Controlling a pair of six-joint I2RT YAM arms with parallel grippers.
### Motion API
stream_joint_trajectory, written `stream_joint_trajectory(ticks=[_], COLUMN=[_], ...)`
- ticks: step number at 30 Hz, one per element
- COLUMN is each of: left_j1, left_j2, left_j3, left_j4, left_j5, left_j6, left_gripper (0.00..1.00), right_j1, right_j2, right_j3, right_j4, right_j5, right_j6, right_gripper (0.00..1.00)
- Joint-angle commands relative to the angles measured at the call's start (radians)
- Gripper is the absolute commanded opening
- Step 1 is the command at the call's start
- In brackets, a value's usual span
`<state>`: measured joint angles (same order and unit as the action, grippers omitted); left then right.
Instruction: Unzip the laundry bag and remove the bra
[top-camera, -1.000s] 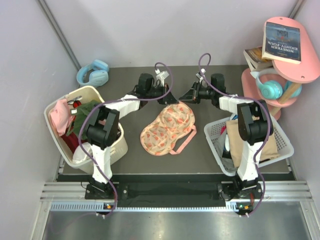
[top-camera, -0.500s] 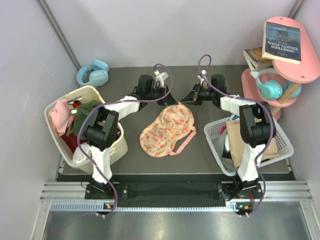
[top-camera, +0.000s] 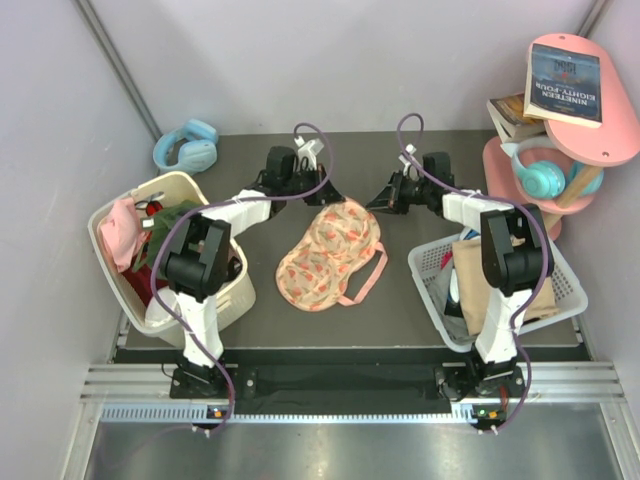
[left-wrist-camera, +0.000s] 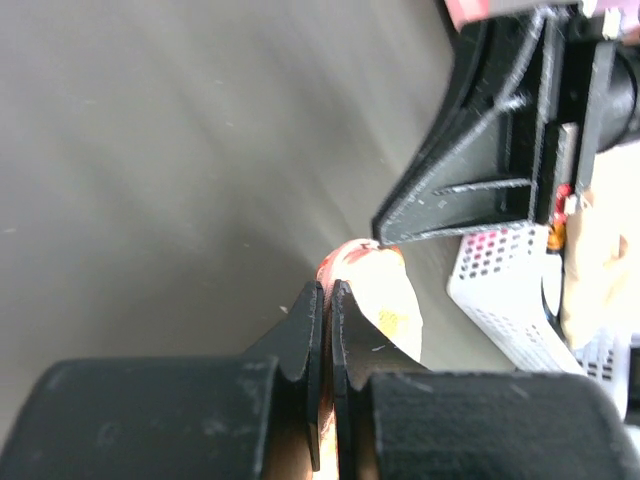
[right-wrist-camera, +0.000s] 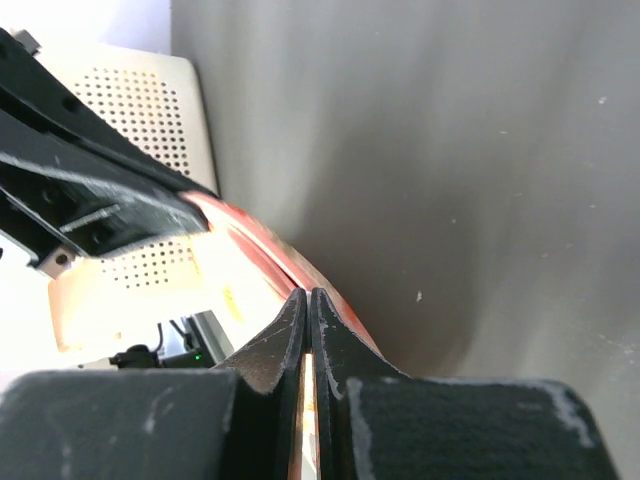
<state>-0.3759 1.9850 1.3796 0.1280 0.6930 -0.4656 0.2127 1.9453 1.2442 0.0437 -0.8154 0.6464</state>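
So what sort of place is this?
Probably a mock laundry corner in a test booth: cream basket and white basket of clothes flank a laundry bag on a dark table, beside a pink shelf.

Your top view: even overhead light, sharp, soft shadows on the tabletop (top-camera: 400, 300). Your wrist views: near foreground blurred, and the laundry bag (right-wrist-camera: 240, 285) is glare-washed in the right one.
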Motion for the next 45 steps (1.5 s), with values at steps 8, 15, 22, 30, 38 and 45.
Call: stream_joint_trajectory(ticks=[8, 15, 22, 30, 38, 45], left_j1=[0.04, 0.043, 0.034, 0.011, -0.018, -0.024], left_j2=[-0.048, -0.074, -0.017, 0.155, 0.201, 0.184], left_j3=[0.045, 0.022, 0.102, 0.285, 0.297, 0.254], left_j4=[0.007, 0.024, 0.098, 0.053, -0.043, -0.103], left_j5=[-0.182, -0.078, 0.097, 0.215, 0.264, 0.292], left_j6=[-0.035, 0.021, 0.025, 0.015, 0.068, 0.09], left_gripper=[0.0, 0.62, 0.8, 0.81, 0.79, 0.49], right_j1=[-0.01, -0.007, -0.009, -0.009, -0.009, -0.009], right_j2=[-0.003, 0.033, 0.05, 0.05, 0.047, 0.053], right_j3=[0.125, 0.192, 0.213, 0.216, 0.216, 0.215], right_j4=[-0.119, -0.162, -0.151, -0.153, -0.134, -0.113], right_j5=[0.042, 0.009, -0.071, -0.1, -0.097, -0.079], right_j6=[-0.082, -0.119, -0.125, -0.129, -0.113, -0.082], right_gripper=[0.0, 0.0, 0.0, 0.0, 0.0, 0.0])
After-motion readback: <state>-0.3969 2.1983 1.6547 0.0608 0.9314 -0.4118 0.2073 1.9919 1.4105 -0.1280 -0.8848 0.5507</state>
